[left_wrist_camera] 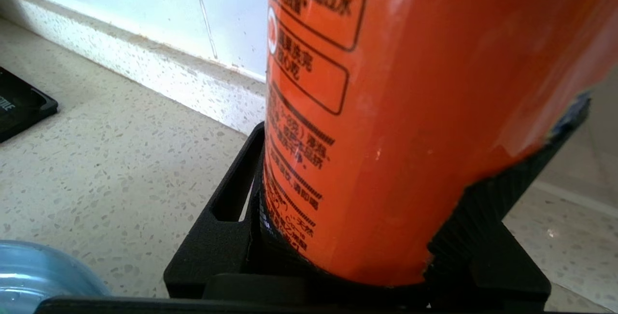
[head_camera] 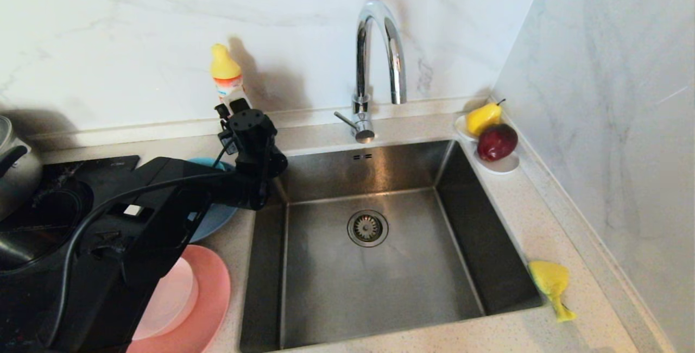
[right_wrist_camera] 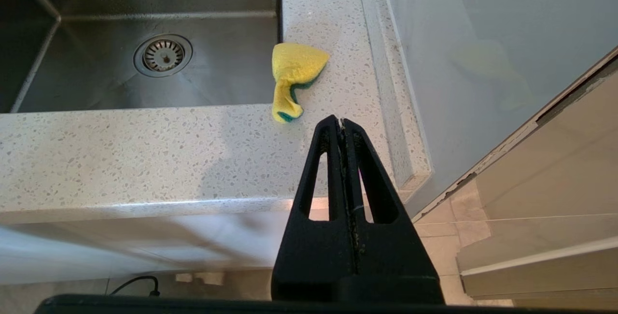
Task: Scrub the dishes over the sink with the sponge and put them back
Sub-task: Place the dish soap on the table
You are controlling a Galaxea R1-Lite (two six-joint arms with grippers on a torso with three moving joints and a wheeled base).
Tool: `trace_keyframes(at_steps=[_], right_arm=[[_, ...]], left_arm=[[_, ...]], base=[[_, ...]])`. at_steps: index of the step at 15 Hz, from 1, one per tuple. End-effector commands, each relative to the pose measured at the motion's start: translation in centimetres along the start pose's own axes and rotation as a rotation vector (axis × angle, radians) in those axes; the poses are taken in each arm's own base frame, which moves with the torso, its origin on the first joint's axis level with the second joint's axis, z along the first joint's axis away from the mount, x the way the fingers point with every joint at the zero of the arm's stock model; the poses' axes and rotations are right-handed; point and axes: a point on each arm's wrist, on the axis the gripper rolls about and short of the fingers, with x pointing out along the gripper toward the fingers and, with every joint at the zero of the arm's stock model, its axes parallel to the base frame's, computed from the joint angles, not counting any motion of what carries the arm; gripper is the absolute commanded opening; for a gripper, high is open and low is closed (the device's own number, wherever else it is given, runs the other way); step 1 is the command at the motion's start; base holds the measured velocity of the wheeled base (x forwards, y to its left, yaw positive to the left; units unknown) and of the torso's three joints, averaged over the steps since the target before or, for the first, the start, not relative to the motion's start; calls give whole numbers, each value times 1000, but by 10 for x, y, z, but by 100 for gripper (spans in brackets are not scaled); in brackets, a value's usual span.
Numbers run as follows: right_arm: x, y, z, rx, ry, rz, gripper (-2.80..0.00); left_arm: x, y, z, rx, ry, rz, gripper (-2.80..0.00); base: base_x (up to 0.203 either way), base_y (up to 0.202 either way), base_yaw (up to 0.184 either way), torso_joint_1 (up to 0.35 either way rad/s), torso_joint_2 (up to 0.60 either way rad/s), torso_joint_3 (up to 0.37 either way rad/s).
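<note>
Far left, a pot and black cooktop (head_camera: 65, 179); next, the dishes: salmon plate (head_camera: 209, 298) w/ pale pink plate (head_camera: 174, 298) on it, grey-blue plate (head_camera: 220, 217) behind, mostly under the left arm. Left gripper (left_wrist_camera: 367, 236) sits at the counter's back, half-open jaws clamped round the orange detergent bottle (left_wrist_camera: 386, 111). Sink (head_camera: 369, 266) is bare, faucet (head_camera: 380, 60) behind it, fruit dish (head_camera: 502, 165) at its far right corner. Sponge (head_camera: 551, 282) lies crumpled on the counter just right of the sink. Right gripper (right_wrist_camera: 342, 123) parked above the counter edge, fingers pressed together, empty. Risks: bottle tips or slips since the grip's low; arm may clip the plates when swinging.
</note>
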Motion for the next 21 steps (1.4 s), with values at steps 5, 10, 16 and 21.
trace_keyframes(at_steps=[5,10,16,21], right_arm=[[0,0,0,-2,0,1,-280],[0,0,0,0,0,1,-280],[0,0,0,0,0,1,-280],[0,0,0,0,0,1,-280]], left_arm=[[6,3,14,-28,-25,18,-280],[9,2,25,-31,-28,17,-280],[7,0,15,-22,-9,10,-280],[5,-2,-3,-1,26,4,-280]], base=[[0,0,0,0,0,0],[0,0,0,0,0,0],[0,0,0,0,0,0],[0,0,0,0,0,0]])
